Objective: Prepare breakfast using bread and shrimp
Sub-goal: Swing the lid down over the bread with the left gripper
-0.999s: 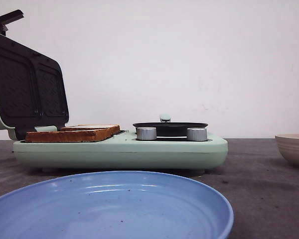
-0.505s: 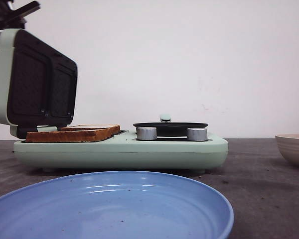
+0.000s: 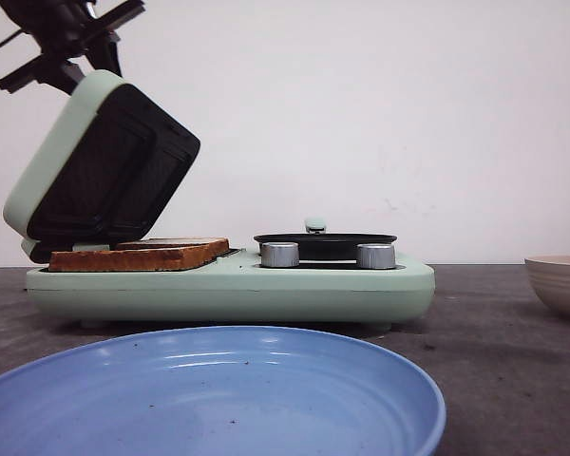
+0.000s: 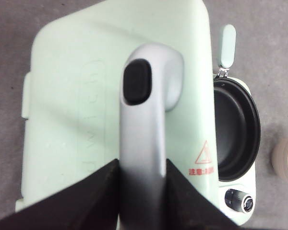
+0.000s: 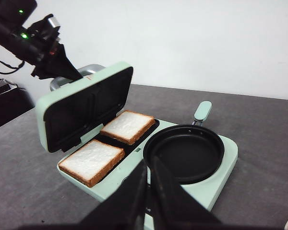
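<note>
Front view: the lid (image 3: 100,166) is held half-tilted by its handle (image 4: 146,115), clamped in the left gripper (image 4: 143,175), directly above the bread (image 3: 138,255). The right gripper (image 5: 149,179) is seen closed, empty.

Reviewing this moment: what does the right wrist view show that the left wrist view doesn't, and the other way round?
Only the right wrist view shows the two bread slices lying in the open sandwich maker, the dark inner plates of its lid, and the left tool at the lid's handle. Only the left wrist view shows the lid's pale green outer shell, the silver handle between the left tool's fingers, a control knob and a cup at the edge. Both show the black frying pan with its green handle.
</note>
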